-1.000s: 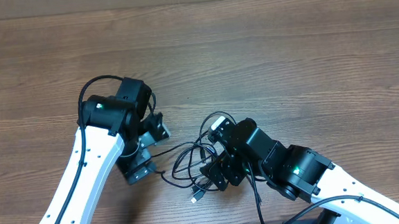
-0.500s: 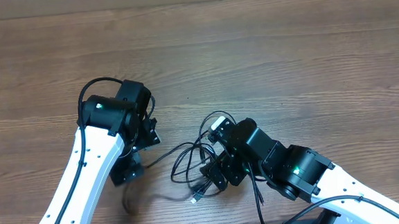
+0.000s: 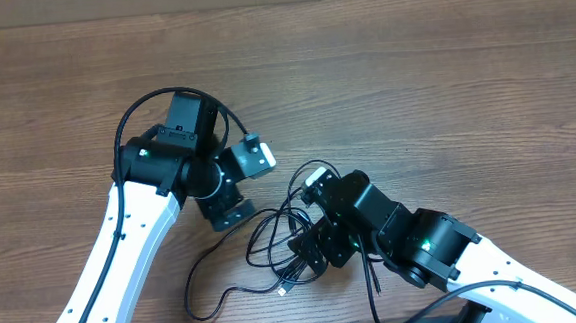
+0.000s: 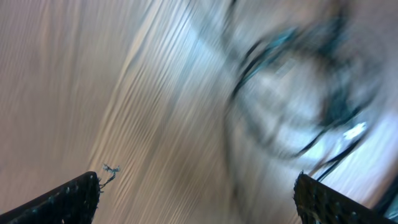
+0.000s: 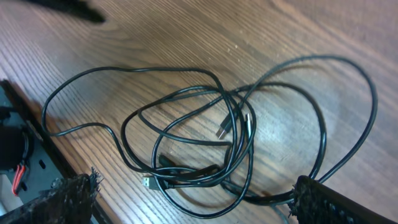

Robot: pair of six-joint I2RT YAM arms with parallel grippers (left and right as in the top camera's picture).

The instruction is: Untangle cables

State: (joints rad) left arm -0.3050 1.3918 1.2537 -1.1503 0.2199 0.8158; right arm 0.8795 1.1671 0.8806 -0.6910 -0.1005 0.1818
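The cables [image 3: 280, 232] lie in a black tangle on the wooden table, between my two arms. One strand [image 3: 189, 293] loops out to the lower left. My left gripper [image 3: 242, 184] hovers just up and left of the tangle, open and empty. Its wrist view is motion-blurred; the left gripper [image 4: 205, 200] shows wide-set fingertips and the cables [image 4: 292, 93] as a dark smear. My right gripper [image 3: 310, 220] stands open over the tangle's right side. Seen from its own wrist, the right gripper [image 5: 196, 202] straddles the cables [image 5: 231, 122], and a USB plug [image 5: 147, 183] lies between its jaws.
The wooden table [image 3: 414, 84] stretches far and right of the arms. The table's front edge with dark hardware [image 5: 18, 155] lies close to the left of the tangle in the right wrist view.
My left gripper swung from the lower left up and to the right, turning as it went. A cable strand now lies stretched out in a loop to the lower left. The right arm stayed still.
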